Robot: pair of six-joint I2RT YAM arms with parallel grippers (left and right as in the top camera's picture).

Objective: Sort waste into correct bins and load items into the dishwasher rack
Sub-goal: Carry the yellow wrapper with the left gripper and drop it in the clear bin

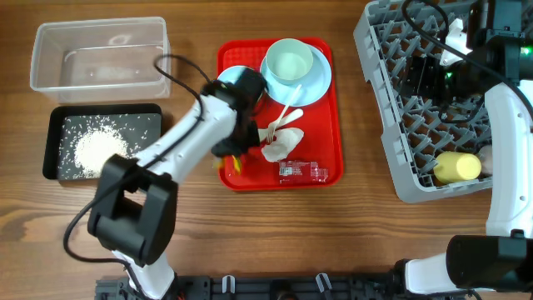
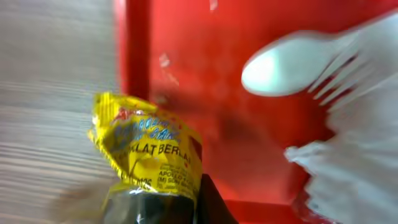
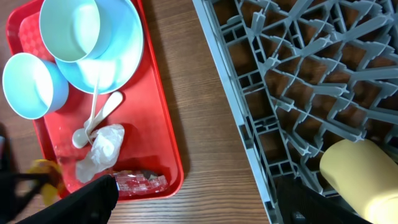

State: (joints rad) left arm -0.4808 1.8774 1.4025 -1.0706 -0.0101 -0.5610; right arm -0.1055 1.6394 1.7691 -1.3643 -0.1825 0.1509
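Overhead: the left fingers [image 1: 231, 152] are clamped on the yellow wrapper [image 1: 237, 164] at the 8 o'clock edge of the red tray [image 1: 333, 125]. On that tray a plate [image 1: 321, 79] carrying a bowl [image 1: 289, 60] sits at 12 o'clock. The spoon [image 1: 287, 117] and tissue [image 1: 281, 147] lie mid-tray, and the red wrapper [image 1: 304, 172] is at 5 o'clock. The clear tub [image 1: 98, 54] lies at the tray's 10 o'clock. The black tray [image 1: 48, 125] at 9 o'clock holds rice [image 1: 96, 150]. The rack [image 1: 383, 100] at 3 o'clock holds the yellow cup [image 1: 456, 167].

Left wrist: dark fingers [image 2: 211, 208] at 6 o'clock pinch the yellow wrapper [image 2: 149, 149] over the red tray's [image 2: 236, 124] rim and the desk [image 2: 56, 93]. The spoon [image 2: 286, 62] is at 2 o'clock and the tissue [image 2: 354, 168] at 4.

Right wrist: the right fingers [image 3: 96, 196] stand apart with nothing between them, above the desk [image 3: 205, 124]. The yellow cup [image 3: 367, 171] lies in the rack [image 3: 280, 62] at 4 o'clock.
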